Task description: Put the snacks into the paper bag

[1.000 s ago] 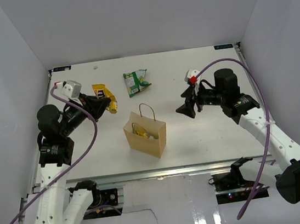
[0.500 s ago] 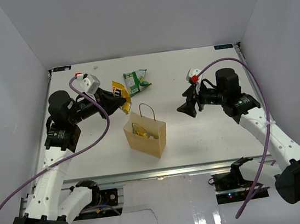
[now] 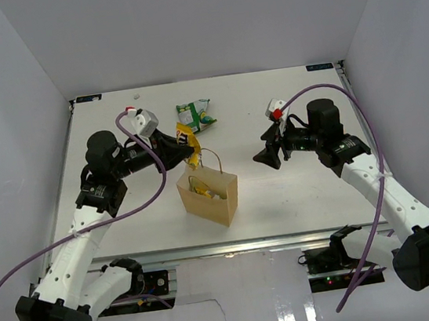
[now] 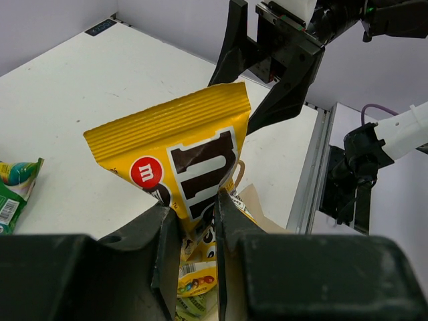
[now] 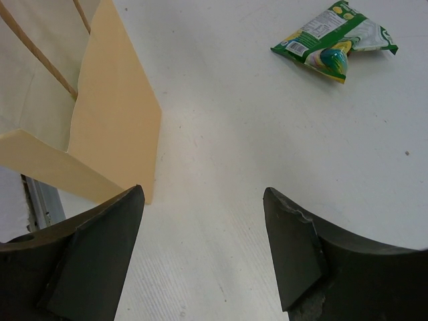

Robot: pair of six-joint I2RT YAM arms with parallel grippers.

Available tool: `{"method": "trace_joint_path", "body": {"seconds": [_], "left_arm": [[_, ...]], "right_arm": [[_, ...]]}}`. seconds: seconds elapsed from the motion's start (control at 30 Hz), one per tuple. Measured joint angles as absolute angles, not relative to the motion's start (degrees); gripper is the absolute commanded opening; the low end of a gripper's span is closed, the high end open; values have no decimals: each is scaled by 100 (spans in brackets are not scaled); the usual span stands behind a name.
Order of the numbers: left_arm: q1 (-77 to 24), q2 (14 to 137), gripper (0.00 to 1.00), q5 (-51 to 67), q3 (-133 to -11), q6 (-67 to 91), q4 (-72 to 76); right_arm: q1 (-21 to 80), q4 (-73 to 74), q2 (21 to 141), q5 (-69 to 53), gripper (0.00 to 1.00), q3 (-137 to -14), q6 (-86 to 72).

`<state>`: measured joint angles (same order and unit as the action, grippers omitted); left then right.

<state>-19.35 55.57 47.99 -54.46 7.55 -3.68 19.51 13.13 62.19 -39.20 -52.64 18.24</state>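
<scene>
Pinching the yellow packet [image 4: 179, 157], the left gripper [image 4: 194, 224] hangs over the bag [image 3: 208, 198], whose mouth shows other packets [image 4: 192, 292] inside. One green packet [image 3: 195, 116] lies on the tabletop [image 3: 297, 189], not yet packed. The right gripper [image 5: 200, 200] hovers spread and empty nearby.

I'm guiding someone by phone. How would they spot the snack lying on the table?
Find the tan paper bag standing on the table. Just beyond it, toward the far edge, one pouch lies flat. It is green and white, unlike the yellow packet pinched in the left gripper.
</scene>
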Motion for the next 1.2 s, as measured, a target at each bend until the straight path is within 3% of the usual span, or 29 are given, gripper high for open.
{"method": "trace_joint_path", "body": {"seconds": [0.2,0.43,0.67,1.03,1.2], "left_arm": [[-2117,5684,15,4713,-5354,794,-279],[-2265,5677,42,4558,-5227,819,-222],[-2270,5614,53,4397,-5131,886,-244],[-2272,5520,55,4244,-5140,906,-296],[-2274,5319,52,3811,-5266,947,-552]], "right_arm": [[1951,1313,6219,-3920,78,-5260,1826],[1935,1313,6219,-3920,78,-5260,1831],[1914,1313,6241,-3920,78,-5260,1857],[1914,1286,6519,-3964,78,-5273,1892],[1918,1055,6838,-3975,79,-5391,1627]]}}
